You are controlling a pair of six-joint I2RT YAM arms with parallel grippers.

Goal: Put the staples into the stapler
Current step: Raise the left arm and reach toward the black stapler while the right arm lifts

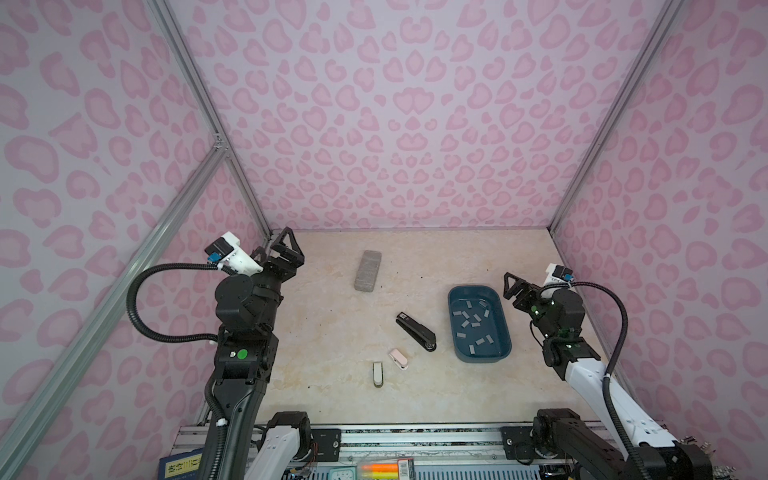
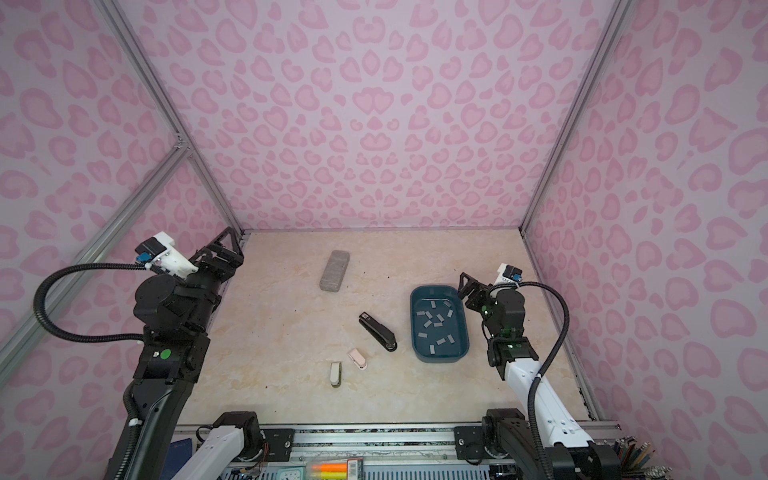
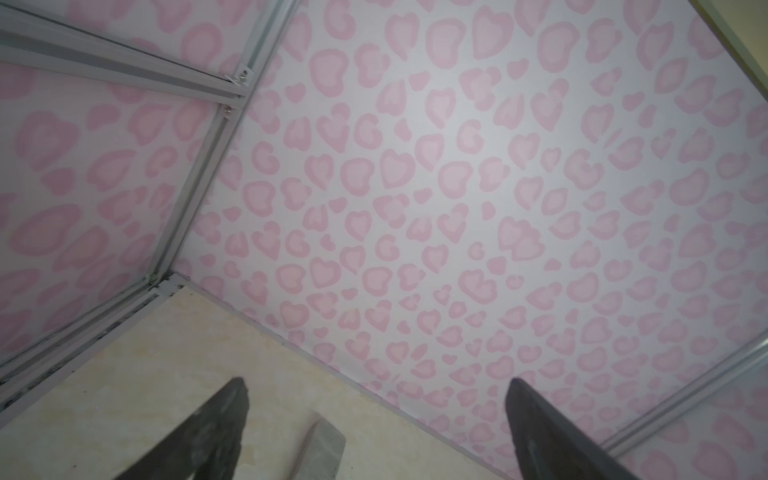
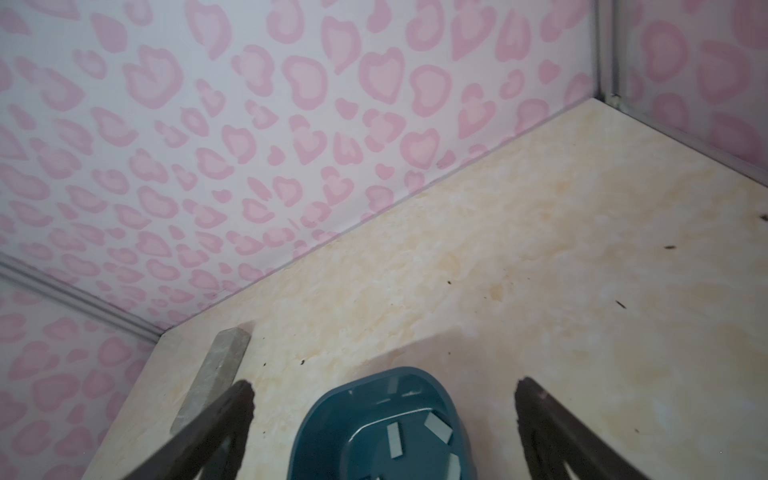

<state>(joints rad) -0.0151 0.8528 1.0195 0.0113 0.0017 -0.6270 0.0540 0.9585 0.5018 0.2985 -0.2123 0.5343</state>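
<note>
The walls (image 1: 415,124) are pale lilac with pink heart-like spots. The bench (image 1: 328,340) is cream with a soft marble pattern. The stapler (image 1: 417,332) is black, the staples (image 1: 465,325) light grey, and their tray (image 1: 484,358) dark teal blue. The block (image 1: 368,271) is grey and speckled. One small stapler (image 1: 399,359) is pale pink.

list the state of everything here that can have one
left gripper: open, empty
right gripper: open, empty
black stapler: closed, lying on the table
staples: loose in the blue tray, none picked up
blue tray: upright
pink stapler: looks closed, on the table
white stapler: looks closed, on the table
grey block: lying flat
</note>
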